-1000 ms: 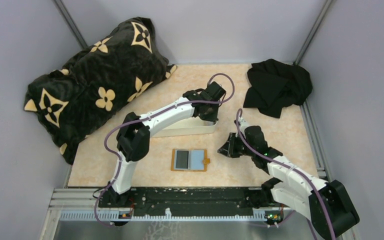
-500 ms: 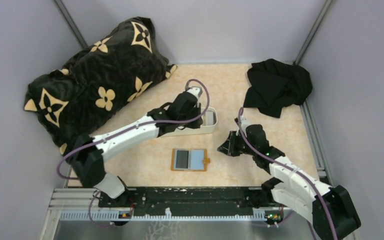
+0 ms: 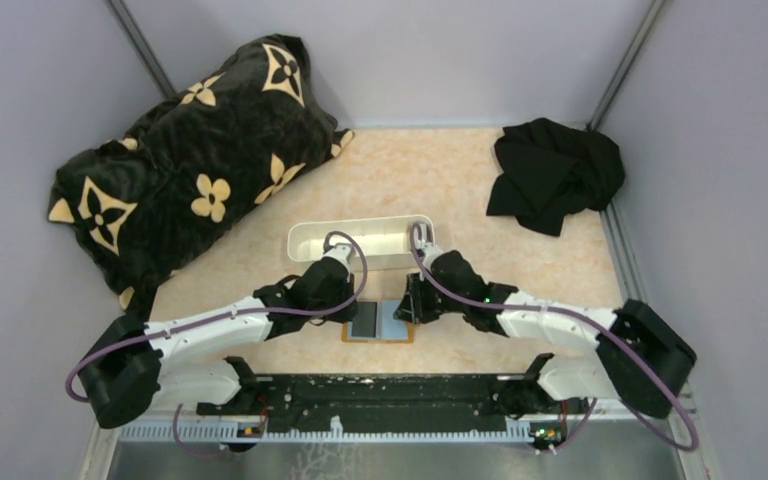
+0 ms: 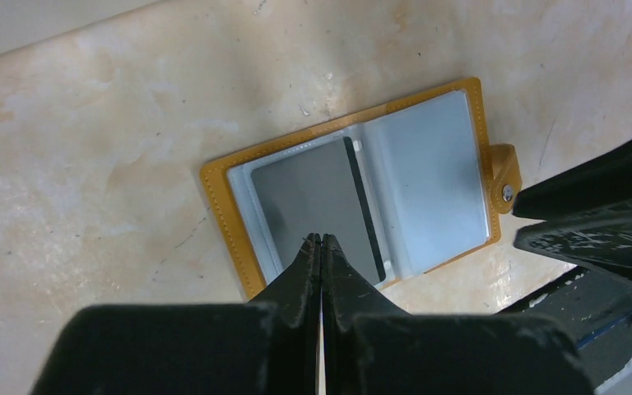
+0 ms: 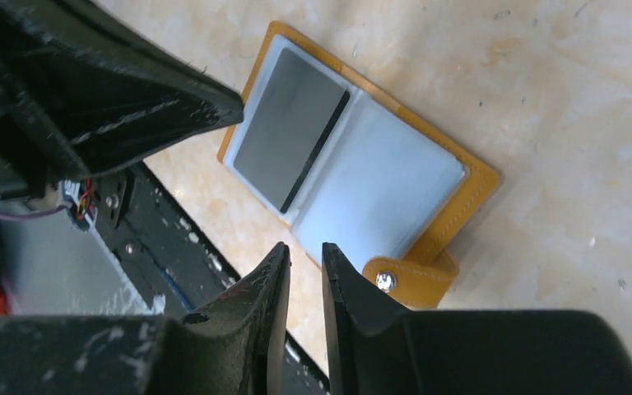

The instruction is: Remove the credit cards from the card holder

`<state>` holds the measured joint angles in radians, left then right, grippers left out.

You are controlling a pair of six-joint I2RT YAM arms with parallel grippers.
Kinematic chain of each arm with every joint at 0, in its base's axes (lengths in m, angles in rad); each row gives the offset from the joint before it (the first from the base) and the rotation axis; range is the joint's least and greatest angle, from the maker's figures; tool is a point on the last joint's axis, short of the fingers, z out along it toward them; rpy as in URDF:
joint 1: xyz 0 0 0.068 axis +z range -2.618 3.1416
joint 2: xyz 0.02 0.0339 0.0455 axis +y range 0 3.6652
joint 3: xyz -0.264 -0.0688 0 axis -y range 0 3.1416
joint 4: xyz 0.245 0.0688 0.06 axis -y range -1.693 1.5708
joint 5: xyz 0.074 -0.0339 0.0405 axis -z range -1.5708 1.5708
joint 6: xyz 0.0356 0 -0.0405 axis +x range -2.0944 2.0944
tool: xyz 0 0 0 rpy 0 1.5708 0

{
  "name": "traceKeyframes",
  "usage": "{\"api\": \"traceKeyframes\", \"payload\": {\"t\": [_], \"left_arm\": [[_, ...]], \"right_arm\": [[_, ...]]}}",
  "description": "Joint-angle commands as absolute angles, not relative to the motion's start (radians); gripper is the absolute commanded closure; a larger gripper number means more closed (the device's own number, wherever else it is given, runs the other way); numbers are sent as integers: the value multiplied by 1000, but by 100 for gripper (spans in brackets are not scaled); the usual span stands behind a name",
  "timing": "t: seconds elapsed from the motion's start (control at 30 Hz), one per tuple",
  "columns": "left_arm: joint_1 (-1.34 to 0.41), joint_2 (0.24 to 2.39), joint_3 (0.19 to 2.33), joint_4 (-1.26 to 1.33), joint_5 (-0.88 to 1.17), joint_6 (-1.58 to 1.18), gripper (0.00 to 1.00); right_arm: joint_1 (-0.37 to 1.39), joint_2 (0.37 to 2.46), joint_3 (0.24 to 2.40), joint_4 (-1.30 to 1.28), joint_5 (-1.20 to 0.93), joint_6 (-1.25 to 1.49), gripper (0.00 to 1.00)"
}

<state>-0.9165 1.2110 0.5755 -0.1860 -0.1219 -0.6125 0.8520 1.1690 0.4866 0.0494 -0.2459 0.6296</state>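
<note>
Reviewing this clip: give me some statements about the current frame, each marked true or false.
1. The wallet lies open on the table. True.
2. The left claw is wide open. False: it is shut and empty, over the card.
3. A dark card sits in one wallet panel. True.
4. The black cloth lies in the tray. False: it lies in the far right corner, apart from the tray.
5. The right claw grips the card. False: its jaws stand slightly apart, empty, near the wallet's snap tab.
</note>
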Motion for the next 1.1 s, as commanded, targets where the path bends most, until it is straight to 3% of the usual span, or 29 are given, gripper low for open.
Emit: {"api": "traceKeyframes", "payload": {"t": [0.0, 0.37, 0.77, 1.07], "left_arm": [[-915, 1146, 527, -131, -190, -664, 100], [-885, 1210, 493, -167, -146, -712, 100], [-886, 1265, 452, -131, -95, -749, 100], [-886, 1367, 483, -68, -42, -761, 100]], "right_arm": [[876, 1275, 589, 168, -203, 657, 77], [888, 1411, 639, 241, -226, 686, 76], [890, 1430, 544, 352, -249, 720, 75], [890, 1484, 467, 432, -239, 740, 63]]}}
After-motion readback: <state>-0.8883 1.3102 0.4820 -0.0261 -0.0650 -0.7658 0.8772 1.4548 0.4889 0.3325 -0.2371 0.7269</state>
